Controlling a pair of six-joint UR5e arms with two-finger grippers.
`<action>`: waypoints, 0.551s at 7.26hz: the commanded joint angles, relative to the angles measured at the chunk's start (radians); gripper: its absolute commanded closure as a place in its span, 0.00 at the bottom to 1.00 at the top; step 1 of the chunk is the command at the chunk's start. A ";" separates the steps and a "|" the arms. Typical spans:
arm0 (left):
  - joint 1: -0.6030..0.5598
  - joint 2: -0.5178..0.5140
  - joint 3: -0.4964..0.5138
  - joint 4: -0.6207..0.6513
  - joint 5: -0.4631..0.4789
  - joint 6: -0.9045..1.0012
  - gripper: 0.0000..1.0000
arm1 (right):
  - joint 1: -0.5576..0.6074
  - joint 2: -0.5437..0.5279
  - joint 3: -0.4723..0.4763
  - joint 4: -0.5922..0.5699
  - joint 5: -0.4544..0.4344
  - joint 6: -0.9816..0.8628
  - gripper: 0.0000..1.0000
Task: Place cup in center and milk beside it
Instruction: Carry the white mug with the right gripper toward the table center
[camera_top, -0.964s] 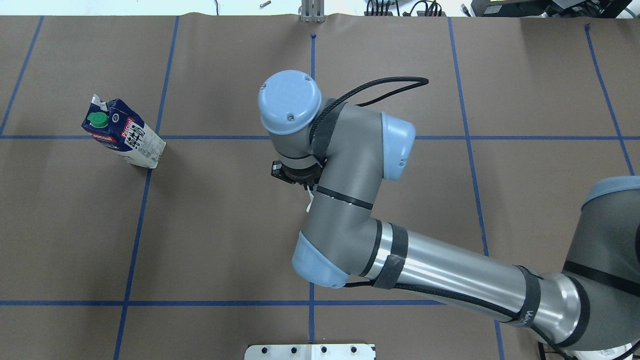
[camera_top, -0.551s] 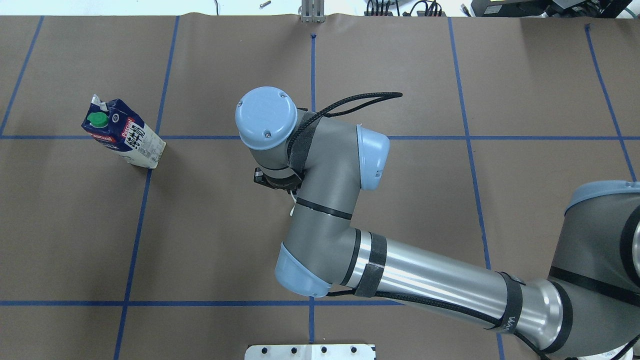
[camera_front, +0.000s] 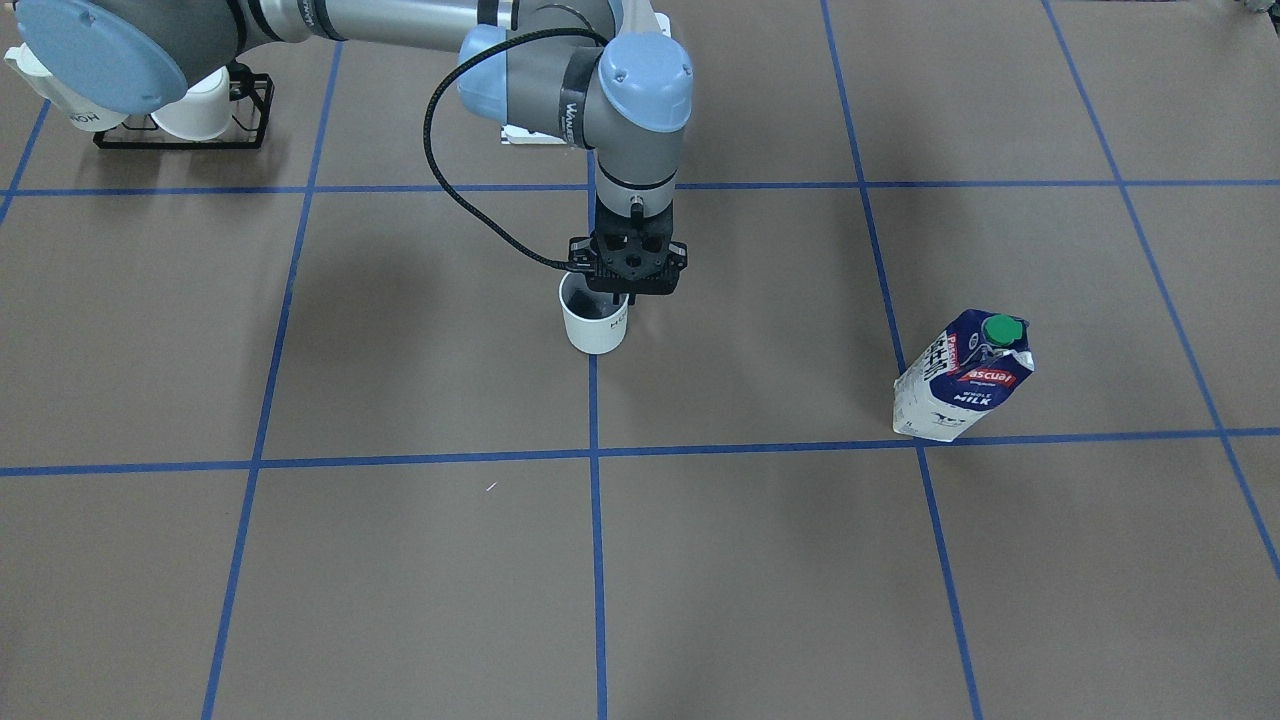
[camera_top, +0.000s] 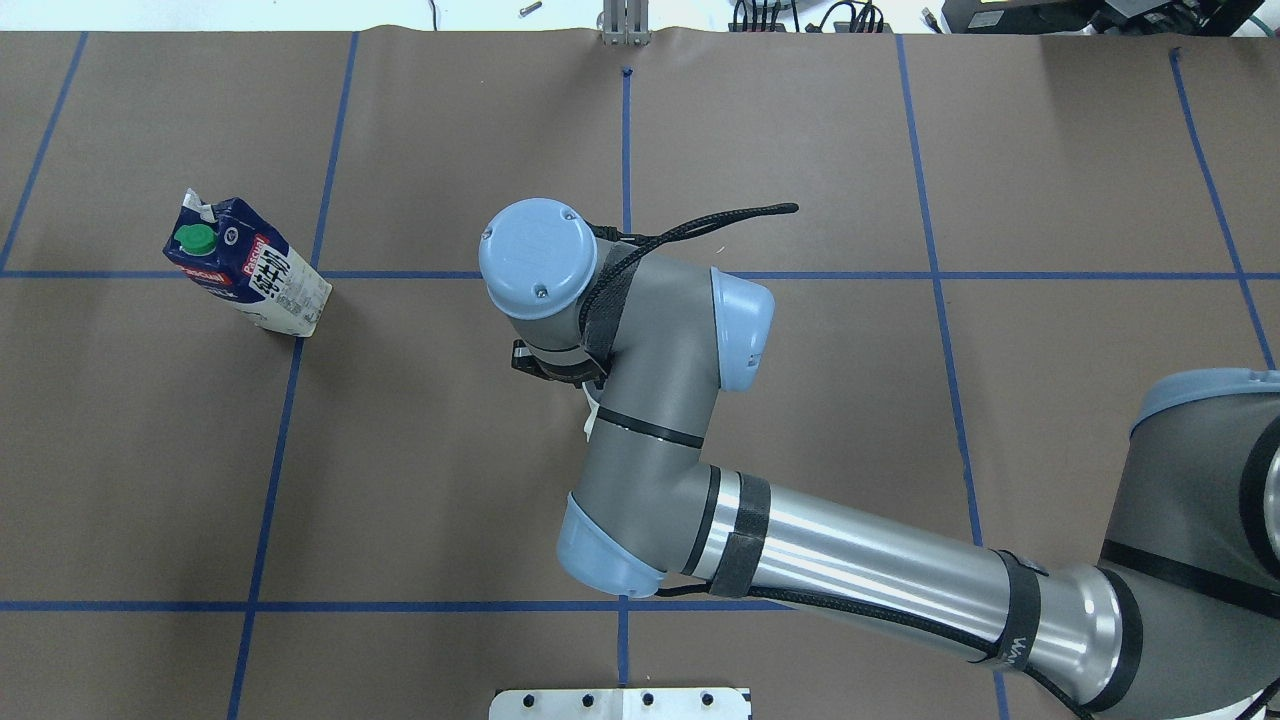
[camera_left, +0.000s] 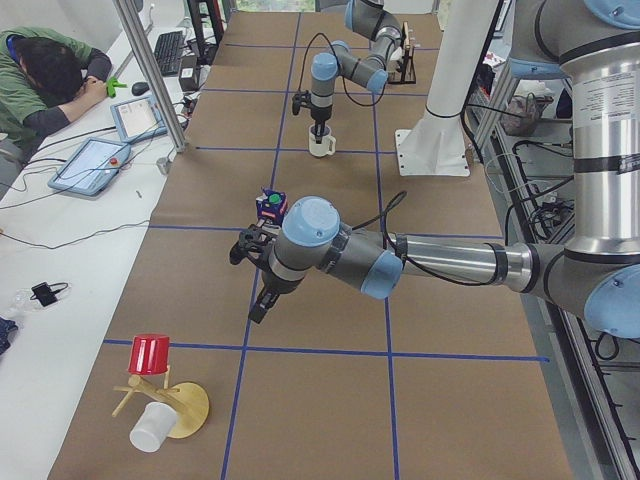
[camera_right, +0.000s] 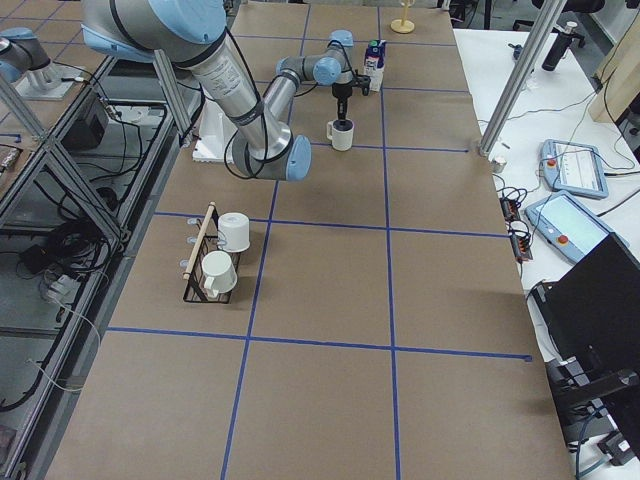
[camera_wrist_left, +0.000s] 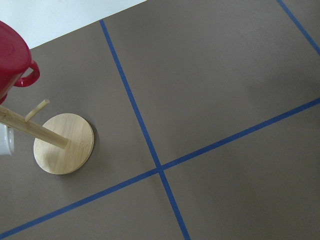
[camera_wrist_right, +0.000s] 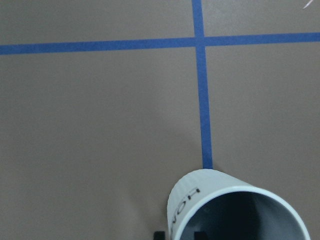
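**Front-facing:** The right gripper (camera_front: 622, 298) is opening around the cup's rim wall, one finger inside. The cup is sitting upright on the blue tape line (camera_front: 594, 400) in the center. Whether it is touching the tabletop or hanging just off it, I cannot tell. The milk carton (camera_front: 962, 378) is standing well apart, toward the robot's left. Risk: a finger dragging the rim on release would likely be tipping the cup.

**Overhead:** The right arm (camera_top: 640, 420) is hiding the cup, leaving only a white sliver showing.

**Exterior left:** The left gripper (camera_left: 260, 300) is hanging near the milk carton. Whether its fingers are spread or closed, I cannot tell. A mug tree (camera_left: 178, 408) carrying a red cup (camera_left: 150, 353) is standing at the near end, out of the way.

**Exterior right:** A wire rack (camera_right: 192, 270) is holding two white mugs (camera_right: 234, 232), well apart from the cup.

**Left wrist:** This view is showing the mug tree with its red and white cups, and tape.

**Right wrist:** The cup's dark inside is filling the lower edge.

**Judgement:** The right arm is occupying the space beside the cup. Bringing the milk in before that arm clears would be risking a collision or a knocked cup.
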 joint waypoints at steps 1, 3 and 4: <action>0.000 0.001 0.001 0.002 -0.001 -0.001 0.02 | 0.027 0.010 0.066 0.001 -0.033 -0.004 0.02; 0.000 0.000 -0.001 0.000 -0.013 0.000 0.02 | 0.144 0.011 0.165 -0.002 0.032 -0.038 0.01; 0.002 -0.002 -0.004 0.000 -0.031 -0.001 0.02 | 0.241 -0.010 0.186 -0.002 0.121 -0.121 0.01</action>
